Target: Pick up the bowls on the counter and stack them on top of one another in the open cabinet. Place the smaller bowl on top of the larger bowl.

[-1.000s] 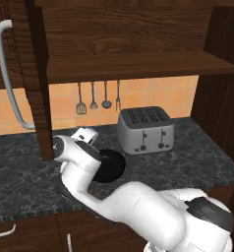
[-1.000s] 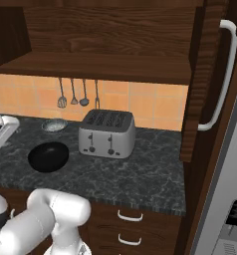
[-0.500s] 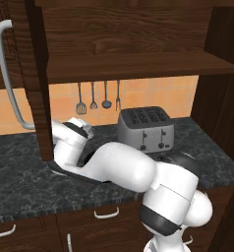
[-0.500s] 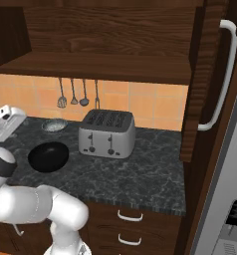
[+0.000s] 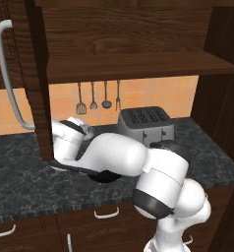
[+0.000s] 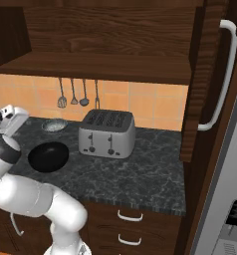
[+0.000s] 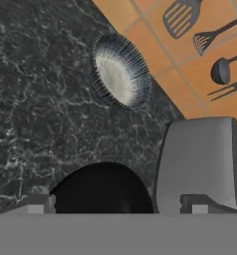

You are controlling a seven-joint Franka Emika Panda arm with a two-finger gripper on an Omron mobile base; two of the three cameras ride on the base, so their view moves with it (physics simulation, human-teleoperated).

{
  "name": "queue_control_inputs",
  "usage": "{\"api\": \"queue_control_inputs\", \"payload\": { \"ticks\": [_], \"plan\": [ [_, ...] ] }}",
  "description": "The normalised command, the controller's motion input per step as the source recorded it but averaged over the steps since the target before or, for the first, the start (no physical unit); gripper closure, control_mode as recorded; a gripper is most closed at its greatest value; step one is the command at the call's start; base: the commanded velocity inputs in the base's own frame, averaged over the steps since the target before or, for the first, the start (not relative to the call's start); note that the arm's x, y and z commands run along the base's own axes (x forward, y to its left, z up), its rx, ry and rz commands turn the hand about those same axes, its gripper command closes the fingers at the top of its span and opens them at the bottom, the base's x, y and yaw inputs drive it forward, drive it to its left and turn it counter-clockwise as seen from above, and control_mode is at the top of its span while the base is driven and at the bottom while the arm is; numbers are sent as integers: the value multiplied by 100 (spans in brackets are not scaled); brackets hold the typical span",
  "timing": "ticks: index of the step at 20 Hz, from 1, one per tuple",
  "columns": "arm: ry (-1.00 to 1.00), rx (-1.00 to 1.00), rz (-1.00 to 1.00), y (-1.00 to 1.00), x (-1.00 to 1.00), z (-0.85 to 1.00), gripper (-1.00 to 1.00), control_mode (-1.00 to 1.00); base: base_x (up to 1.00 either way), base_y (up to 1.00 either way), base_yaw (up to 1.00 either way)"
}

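On the counter (image 6: 140, 169), the larger bowl (image 6: 49, 156) sits at nine o'clock from the toaster (image 6: 107, 133), with the smaller bowl (image 6: 55, 125) at its twelve, near the tiled wall (image 6: 155, 107). The gripper is open and empty. The cabinet (image 6: 105, 67) shelf hangs above.
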Motion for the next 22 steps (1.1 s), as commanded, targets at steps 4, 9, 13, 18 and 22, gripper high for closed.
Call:
{"api": "queue_control_inputs", "payload": {
  "ticks": [4, 9, 13, 18, 22],
  "plan": [
    [0, 0, 0, 0, 42, -41, -100, -100, 0, 0, 0],
    [1, -5, 0, 3, 73, -45, -100, -100, 0, 0, 0],
    [0, -2, -1, -4, 55, -14, -100, -100, 0, 0, 0],
    [4, 0, 0, 2, 30, 0, -100, -100, 0, 0, 0],
    [13, -2, 0, 0, 35, -21, -100, -100, 0, 0, 0]
  ]
}}
